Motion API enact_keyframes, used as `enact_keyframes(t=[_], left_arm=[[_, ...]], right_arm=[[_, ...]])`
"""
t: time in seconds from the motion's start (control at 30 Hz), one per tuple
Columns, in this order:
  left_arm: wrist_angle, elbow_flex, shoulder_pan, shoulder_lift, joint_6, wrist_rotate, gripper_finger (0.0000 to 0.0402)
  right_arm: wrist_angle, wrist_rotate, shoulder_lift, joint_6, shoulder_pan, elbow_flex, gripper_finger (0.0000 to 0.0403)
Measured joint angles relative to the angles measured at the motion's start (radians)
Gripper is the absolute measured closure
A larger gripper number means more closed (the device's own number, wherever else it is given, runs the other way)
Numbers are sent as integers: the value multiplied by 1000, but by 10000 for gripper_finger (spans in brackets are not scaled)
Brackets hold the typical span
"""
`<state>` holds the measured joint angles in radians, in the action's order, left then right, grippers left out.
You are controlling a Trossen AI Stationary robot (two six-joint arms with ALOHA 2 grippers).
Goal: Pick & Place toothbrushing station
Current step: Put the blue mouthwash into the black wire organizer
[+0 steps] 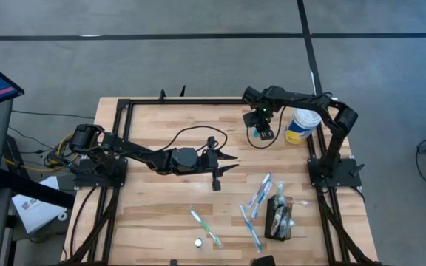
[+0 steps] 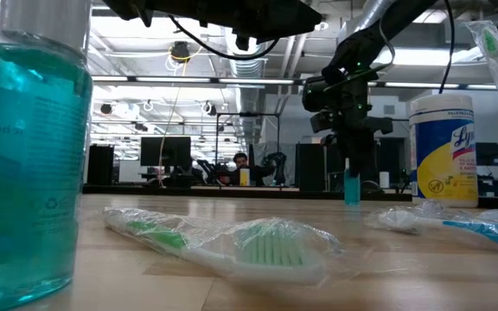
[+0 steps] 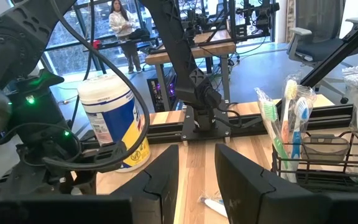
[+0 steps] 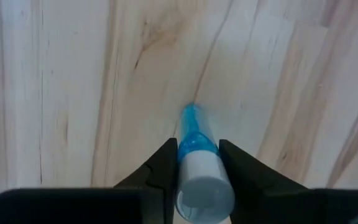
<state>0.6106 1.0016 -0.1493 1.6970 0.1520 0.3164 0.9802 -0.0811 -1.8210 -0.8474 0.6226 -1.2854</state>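
Right hand (image 4: 196, 165) clamps a small blue white-capped tube (image 4: 197, 155) upright beside the canister (image 1: 302, 126) (left hand (image 1: 228, 164) waits, narrowly open).

Wooden table (image 1: 161, 140) bearing white-lidded yellow wipes canister (image 1: 301, 125), small blue tube with white cap (image 4: 197, 162), wrapped green toothbrush (image 1: 205, 227), wrapped blue toothbrushes (image 1: 259, 193), small white disc (image 1: 197, 241); teal mouthwash bottle (image 2: 24, 155) in low view.
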Motion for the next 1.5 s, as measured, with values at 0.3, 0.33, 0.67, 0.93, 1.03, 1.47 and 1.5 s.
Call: enact_keyframes(t=[0.3, 0.33, 0.67, 0.93, 1.03, 1.47, 1.5], left_arm=[[-1, 0, 0, 0, 0, 0, 303], [-1, 0, 0, 0, 0, 0, 303], [-2, 0, 0, 0, 0, 0, 303], [-2, 0, 0, 0, 0, 0, 303], [-3, 0, 0, 0, 0, 0, 303], [-6, 0, 0, 0, 0, 0, 303], [-6, 0, 0, 0, 0, 0, 303]], right_arm=[[-2, 0, 0, 23, -10, 0, 317], [-2, 0, 0, 26, -10, 0, 318], [17, 0, 15, 63, -17, 0, 318], [51, -1, 47, 90, -40, -2, 318], [67, 0, 62, 100, -48, -2, 316], [127, -3, 203, 194, -115, -2, 313], [133, -3, 217, 199, -123, -2, 313]])
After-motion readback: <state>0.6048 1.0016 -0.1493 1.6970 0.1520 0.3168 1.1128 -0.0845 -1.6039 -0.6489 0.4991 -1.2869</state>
